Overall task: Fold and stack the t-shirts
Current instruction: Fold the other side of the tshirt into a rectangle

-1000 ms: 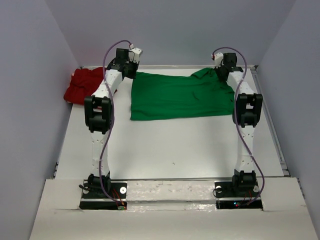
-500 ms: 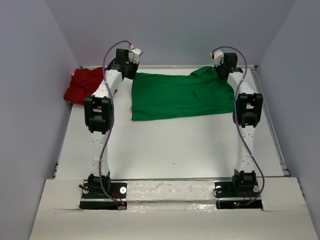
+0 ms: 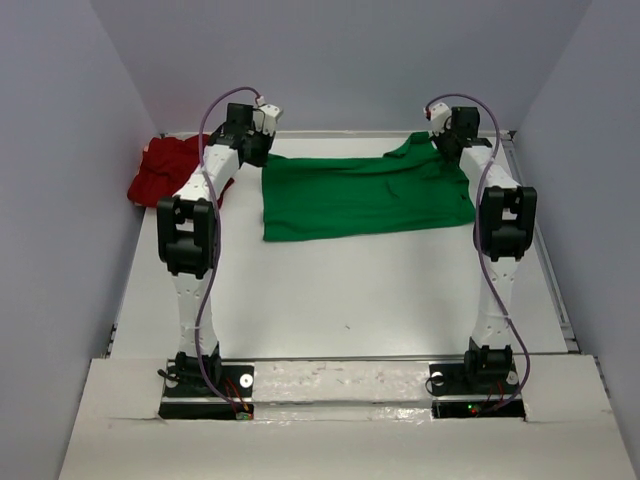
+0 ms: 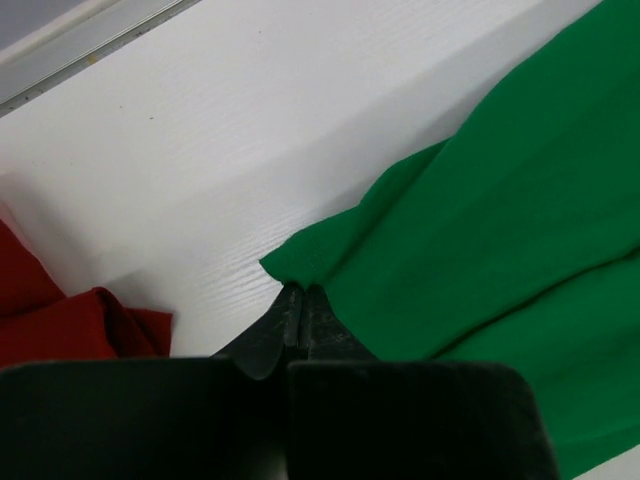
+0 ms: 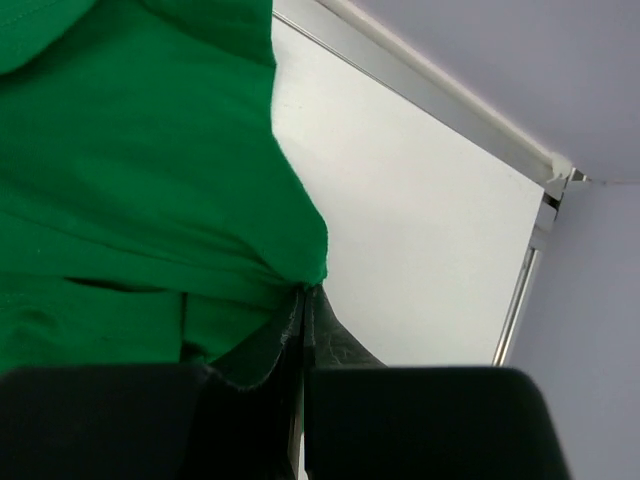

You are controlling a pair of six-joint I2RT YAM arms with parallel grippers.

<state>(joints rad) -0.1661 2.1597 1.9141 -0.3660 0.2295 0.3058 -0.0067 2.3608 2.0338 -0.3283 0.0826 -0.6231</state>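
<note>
The bright green t-shirt (image 3: 360, 195) lies spread across the far half of the table, its near edge flat. My left gripper (image 3: 258, 148) is shut on its far left corner; in the left wrist view (image 4: 300, 292) the jaws pinch the green cloth (image 4: 480, 220). My right gripper (image 3: 447, 142) is shut on its far right corner, and in the right wrist view (image 5: 304, 292) the cloth (image 5: 130, 170) bunches at the closed tips. The deep red t-shirt (image 3: 168, 170) lies crumpled at the far left; a part of it shows in the left wrist view (image 4: 60, 320).
A metal rail (image 3: 530, 220) runs along the table's right edge and the back edge (image 4: 90, 35). Grey walls close in on three sides. White tabletop (image 3: 350, 290) lies between the shirt and the arm bases.
The right gripper has risen a little, and the left has moved slightly toward the near side. The right corner has moved slightly up. The red shirt has not moved.
</note>
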